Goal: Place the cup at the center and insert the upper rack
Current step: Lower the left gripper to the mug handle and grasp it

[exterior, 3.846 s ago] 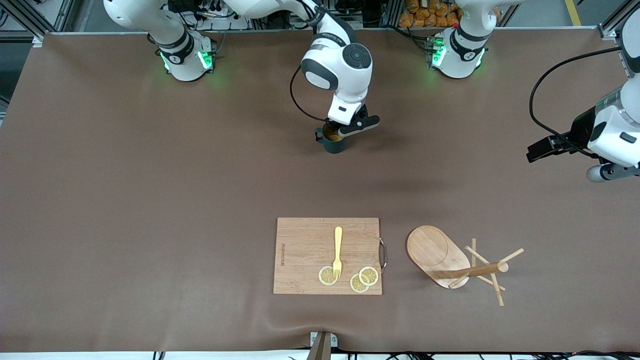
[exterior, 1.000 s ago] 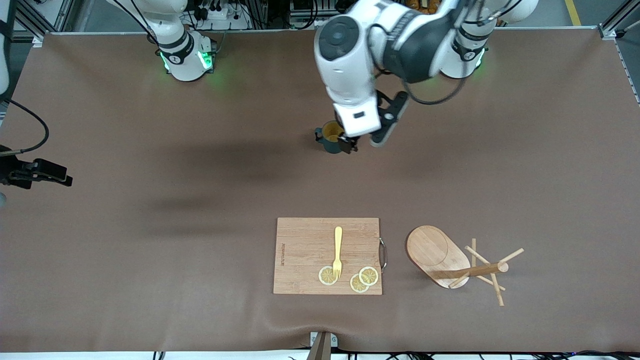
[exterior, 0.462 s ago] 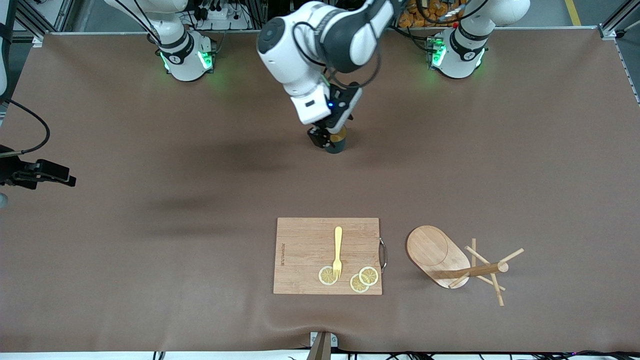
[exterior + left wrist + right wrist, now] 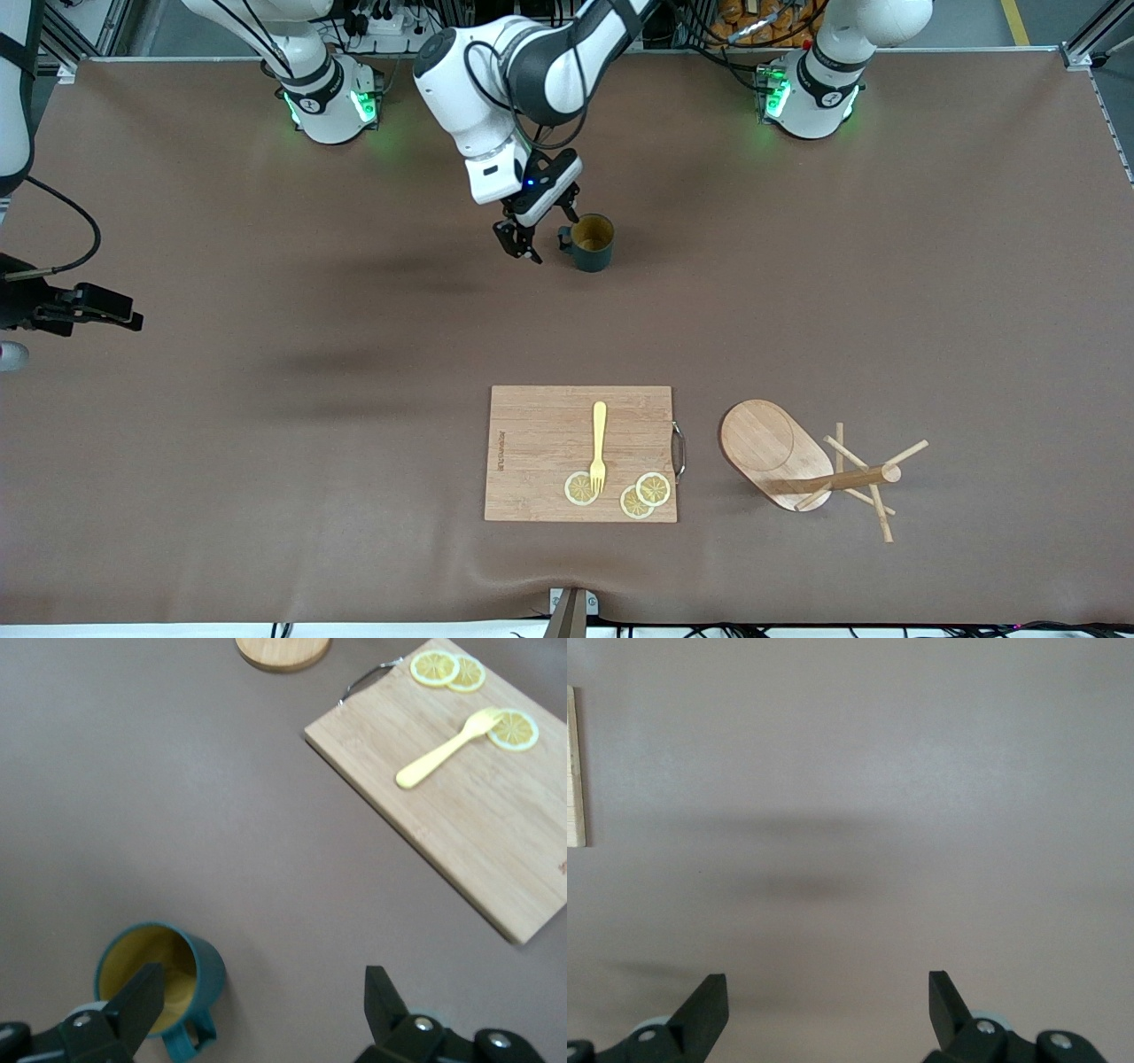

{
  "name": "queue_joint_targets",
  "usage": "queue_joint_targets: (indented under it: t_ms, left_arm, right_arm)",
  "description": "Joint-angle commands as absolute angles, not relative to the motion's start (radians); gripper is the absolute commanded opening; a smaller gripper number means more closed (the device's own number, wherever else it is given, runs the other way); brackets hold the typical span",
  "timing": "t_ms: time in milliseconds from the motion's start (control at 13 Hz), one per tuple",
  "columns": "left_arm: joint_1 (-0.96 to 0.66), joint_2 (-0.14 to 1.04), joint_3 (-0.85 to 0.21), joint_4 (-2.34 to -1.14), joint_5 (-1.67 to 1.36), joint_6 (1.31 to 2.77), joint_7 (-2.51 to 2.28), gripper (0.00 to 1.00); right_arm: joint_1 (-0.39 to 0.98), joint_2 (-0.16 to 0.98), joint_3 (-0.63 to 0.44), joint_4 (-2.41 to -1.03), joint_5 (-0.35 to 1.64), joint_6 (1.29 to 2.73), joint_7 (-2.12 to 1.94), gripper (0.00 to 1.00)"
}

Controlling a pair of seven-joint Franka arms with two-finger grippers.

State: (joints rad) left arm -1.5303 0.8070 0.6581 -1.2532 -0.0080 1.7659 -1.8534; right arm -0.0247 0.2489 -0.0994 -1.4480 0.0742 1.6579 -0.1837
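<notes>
A wooden cutting board (image 4: 540,443) on the table (image 4: 266,443) carries a yellow fork (image 4: 599,443) and 3 lemon slices (image 4: 636,501).

The left arm comes from its base at the table's top edge and reaches across toward the middle of that edge, wrist bent downward. The left gripper (image 4: 534,232) hangs low over the table, fingers (image 4: 140,1001) spread wide with nothing between them. The right arm waits over the table's end on its own side, forearm level. The right gripper (image 4: 828,1005) points down at bare table, its fingers (image 4: 709,1003) wide apart and empty.
</notes>
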Motion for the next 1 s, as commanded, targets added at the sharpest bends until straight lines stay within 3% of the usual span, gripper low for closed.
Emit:
queue_joint_targets:
  t_ms: [0, 923]
  left_arm:
    - [-1.562, 0.867, 0.669, -1.218, -0.002, 1.772, -1.91, 1.0]
    - [-1.574, 0.969, 0.649, -1.218, -0.184, 1.735, -2.177, 1.0]
  right_arm:
    - [0.005, 0.249, -0.12, -1.448, 0.023, 1.667, -0.193, 1.0]
    - [0.014, 0.249, -0.118, -1.437, 0.012, 1.657, -0.186, 1.0]
